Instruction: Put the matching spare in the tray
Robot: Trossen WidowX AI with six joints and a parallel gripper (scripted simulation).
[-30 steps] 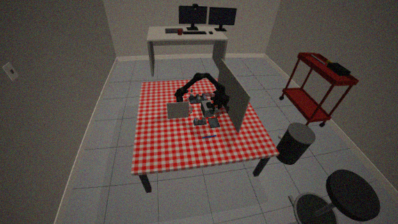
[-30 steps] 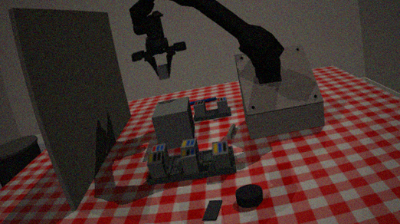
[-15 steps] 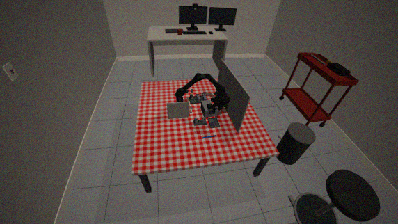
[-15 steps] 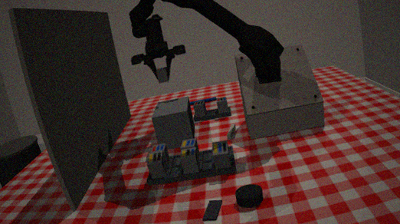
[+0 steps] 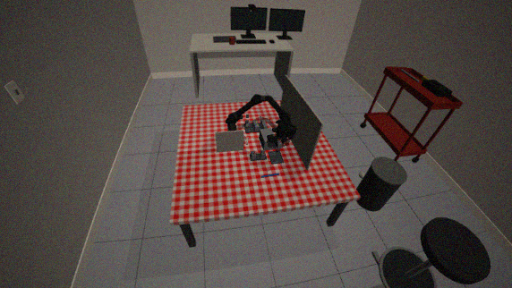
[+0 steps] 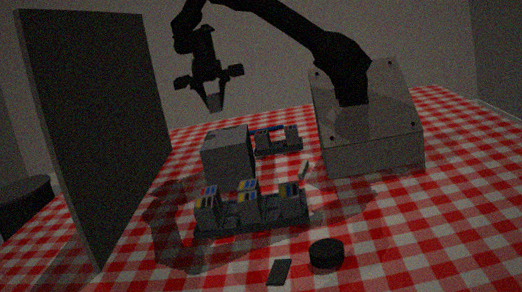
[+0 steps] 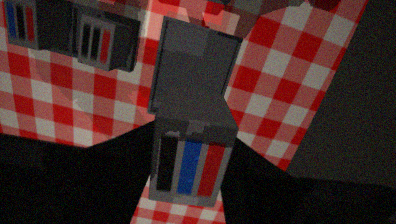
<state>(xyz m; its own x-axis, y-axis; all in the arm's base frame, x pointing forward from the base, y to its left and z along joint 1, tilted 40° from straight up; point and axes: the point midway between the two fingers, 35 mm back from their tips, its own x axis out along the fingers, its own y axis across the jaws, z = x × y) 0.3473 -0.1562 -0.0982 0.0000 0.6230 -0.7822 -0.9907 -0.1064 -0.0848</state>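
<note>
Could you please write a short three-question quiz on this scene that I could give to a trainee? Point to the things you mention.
1. True or false: the end effector (image 5: 278,139) (image 6: 215,99) (image 7: 191,129) is holding a block (image 6: 215,103) (image 7: 192,162).
2. Multiple choice: which stripes, left to right in the wrist view, does that block show?
a) yellow, blue, black
b) black, blue, red
c) red, black, yellow
3. Fill in the blank: in the exterior view, the round black puck (image 6: 327,253) lies on the checked tablecloth (image 5: 201,188) (image 6: 458,200) (image 7: 280,65) beside a small flat ____ piece (image 6: 279,271).

Key: 1. true; 2. b; 3. dark
</note>
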